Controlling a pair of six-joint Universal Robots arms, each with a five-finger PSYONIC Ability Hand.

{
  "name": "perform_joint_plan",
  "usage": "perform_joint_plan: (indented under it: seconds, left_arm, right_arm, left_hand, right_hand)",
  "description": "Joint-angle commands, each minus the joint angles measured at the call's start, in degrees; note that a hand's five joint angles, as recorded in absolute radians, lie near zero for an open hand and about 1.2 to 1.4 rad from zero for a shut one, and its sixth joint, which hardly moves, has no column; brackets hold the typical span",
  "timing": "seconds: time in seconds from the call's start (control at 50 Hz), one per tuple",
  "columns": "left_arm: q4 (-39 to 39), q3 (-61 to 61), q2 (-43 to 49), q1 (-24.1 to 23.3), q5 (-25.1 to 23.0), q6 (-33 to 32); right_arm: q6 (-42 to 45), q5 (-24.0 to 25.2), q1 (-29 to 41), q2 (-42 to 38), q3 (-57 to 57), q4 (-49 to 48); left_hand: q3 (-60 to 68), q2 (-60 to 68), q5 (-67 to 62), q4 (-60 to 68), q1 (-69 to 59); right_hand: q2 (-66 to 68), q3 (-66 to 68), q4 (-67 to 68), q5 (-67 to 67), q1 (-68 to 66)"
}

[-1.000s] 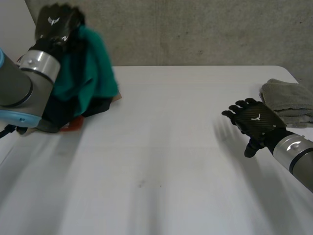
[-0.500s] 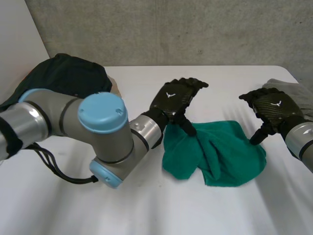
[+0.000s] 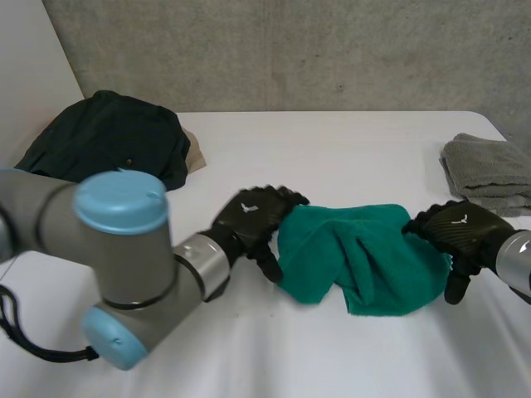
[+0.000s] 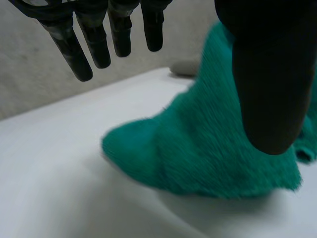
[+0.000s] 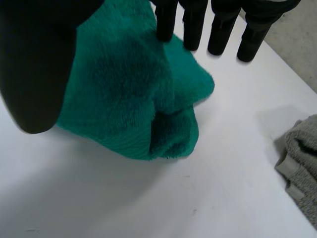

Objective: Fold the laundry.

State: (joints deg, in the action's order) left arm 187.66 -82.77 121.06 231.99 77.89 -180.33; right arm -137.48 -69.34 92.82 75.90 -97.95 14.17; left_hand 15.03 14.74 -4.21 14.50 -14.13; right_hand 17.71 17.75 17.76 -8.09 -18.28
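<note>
A crumpled green towel (image 3: 358,255) lies in a heap on the white table (image 3: 332,157), right of the middle. My left hand (image 3: 253,217) is moving above the table at the heap's left edge, fingers straight and spread. In the left wrist view its fingers (image 4: 81,52) and thumb (image 4: 270,74) stand apart over the green towel (image 4: 208,148) and grip nothing. My right hand (image 3: 458,230) is at the heap's right edge. In the right wrist view its fingers (image 5: 195,25) are straight above the green towel (image 5: 124,84), and the thumb (image 5: 39,59) stays clear of them.
A folded grey towel (image 3: 489,170) sits at the table's far right, also beside my right hand as the grey towel (image 5: 302,158). A pile of dark clothes (image 3: 108,137) lies at the back left, with a tan piece (image 3: 195,153) sticking out.
My left arm swung the green towel from the pile at the left to the middle, let go and drew back to its left edge. My right hand came down to the towel's right edge.
</note>
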Motion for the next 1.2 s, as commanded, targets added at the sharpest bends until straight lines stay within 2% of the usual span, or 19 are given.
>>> perform_joint_plan:
  seconds: [0.02, 0.04, 0.08, 0.1, 0.12, 0.18, 0.28, 0.38, 0.44, 0.58, 0.7, 0.76, 0.78, 0.84, 0.86, 0.96, 1.06, 1.14, 1.2]
  left_arm:
    - [-0.2, 8.1, 9.8, -3.8, -0.2, -2.1]
    - [-0.3, 9.5, 11.1, -4.8, -0.1, -2.6]
    - [-0.3, 10.4, 11.6, -5.0, 0.1, -2.6]
    - [-0.3, 11.2, 11.6, -5.0, 0.3, -2.6]
    - [-0.3, 11.5, 11.6, -4.9, 0.4, -2.6]
    - [-0.3, 11.4, 9.7, -4.9, 1.6, -2.6]
    - [-0.8, 7.8, -3.8, -4.0, 6.0, -2.5]
    - [-0.9, 4.3, -14.9, -3.3, 6.3, -2.2]
    - [-1.2, 2.4, -18.0, -3.3, 6.2, -2.2]
    - [-1.5, -0.7, -17.5, -3.8, 6.2, -2.5]
    - [-1.8, 0.4, -8.4, -3.3, 7.1, -2.7]
    - [-1.9, 1.5, -6.0, -2.2, 8.1, -2.7]
    - [-1.9, 1.5, -5.9, -1.6, 8.2, -2.7]
    - [-2.1, 0.9, -5.6, 2.0, 8.8, -2.8]
    - [-2.3, 0.8, -5.6, 2.7, 8.8, -2.8]
    - [-2.9, 0.2, -5.9, 5.0, 8.7, -2.8]
    - [-2.9, 0.3, -6.2, 6.4, 8.7, -2.6]
    - [-3.3, 0.2, -6.6, 7.3, 8.6, -2.0]
    - [-4.4, 0.8, -7.6, 7.3, 8.3, -1.4]
  right_arm:
    - [-7.4, -0.4, 0.0, -2.9, -0.4, -8.6]
    - [-7.9, -0.4, 0.0, -2.9, -0.4, -9.0]
    - [-8.6, 0.0, 0.2, -2.9, -0.4, -9.3]
    - [-8.7, 0.2, 0.2, -2.9, -0.3, -9.3]
    - [-8.6, 0.3, 0.2, -2.8, -0.1, -9.3]
    - [-8.5, 0.0, 0.4, -1.3, 0.8, -9.3]
    - [-8.9, -0.2, 0.6, 4.9, 5.3, -9.5]
    - [-10.1, -0.4, 2.2, 6.8, 13.7, -9.8]
    - [-11.4, -0.4, 4.0, 5.8, 19.1, -11.2]
    - [-12.4, -0.7, 12.2, -6.6, 27.2, -23.5]
    - [-12.3, -0.9, 17.6, -17.6, 29.1, -30.3]
    - [-12.3, -1.1, 19.8, -22.9, 29.7, -29.9]
    - [-12.3, -1.7, 20.2, -23.5, 29.7, -29.7]
    - [-12.4, -5.1, 20.3, -23.5, 29.4, -28.2]
    - [-12.5, -7.9, 20.2, -22.6, 29.0, -27.0]
    - [-12.2, -11.5, 19.8, -17.4, 27.3, -23.3]
    - [-11.5, -10.0, 15.6, -15.0, 24.7, -17.5]
    - [-9.9, -6.1, 12.5, -14.6, 23.3, -9.4]
    - [-6.8, -1.1, 10.6, -14.5, 21.7, -3.7]
  left_hand:
    - [22.0, 22.3, -22.9, 22.6, -23.0]
    - [33.9, 34.2, -34.7, 34.4, -34.8]
    - [47.6, 47.9, -48.4, 48.1, -48.5]
    - [60.3, 60.6, -61.1, 60.8, -61.2]
    - [64.9, 65.2, -65.7, 65.5, -65.8]
    - [65.0, 65.3, -65.8, 65.5, -65.9]
    - [65.0, 65.3, -65.8, 65.5, -65.9]
    - [65.0, 65.3, -65.8, 65.5, -65.9]
    - [65.0, 65.3, -65.8, 65.5, -65.9]
    - [65.0, 65.3, -65.8, 65.5, -65.9]
    - [65.0, 65.3, -65.8, 65.5, -65.9]
    - [65.0, 65.3, -65.8, 65.5, -65.9]
    - [65.0, 65.3, -65.8, 65.5, -65.9]
    - [65.0, 65.3, -65.8, 65.5, -65.9]
    - [65.0, 65.3, -65.8, 65.5, -65.9]
    - [65.0, 65.3, -65.8, 65.5, -65.9]
    - [65.0, 65.3, -65.8, 65.5, -65.9]
    - [65.0, 65.3, -65.8, 65.5, -65.9]
    - [65.0, 65.3, -65.8, 65.5, -65.9]
  right_hand:
    - [30.3, 30.2, 30.2, -29.9, -29.7]
    - [34.6, 34.5, 34.5, -34.2, -34.0]
    - [48.3, 48.3, 48.3, -48.0, -47.8]
    - [54.1, 54.0, 54.0, -53.7, -53.5]
    - [61.4, 61.4, 61.4, -61.1, -60.9]
    - [62.3, 62.3, 62.2, -61.9, -61.7]
    - [62.3, 62.3, 62.2, -61.9, -61.7]
    - [62.3, 62.3, 62.2, -61.9, -61.7]
    - [62.3, 62.3, 62.2, -61.9, -61.7]
    - [62.3, 62.3, 62.2, -61.9, -61.7]
    - [62.3, 62.3, 62.2, -61.9, -61.7]
    - [4.3, 4.3, 4.3, -4.0, -3.8]
    - [-7.7, -7.7, -7.8, 8.1, 8.3]
    - [-7.7, -7.7, -7.8, 8.1, 8.3]
    - [-7.7, -7.7, -7.8, 8.1, 8.3]
    - [-7.7, -7.7, -7.8, 8.1, 8.3]
    - [-7.7, -7.7, -7.8, 8.1, 8.3]
    - [-7.7, -7.7, -7.8, 8.1, 8.3]
    - [-7.7, -7.7, -7.8, 8.1, 8.3]
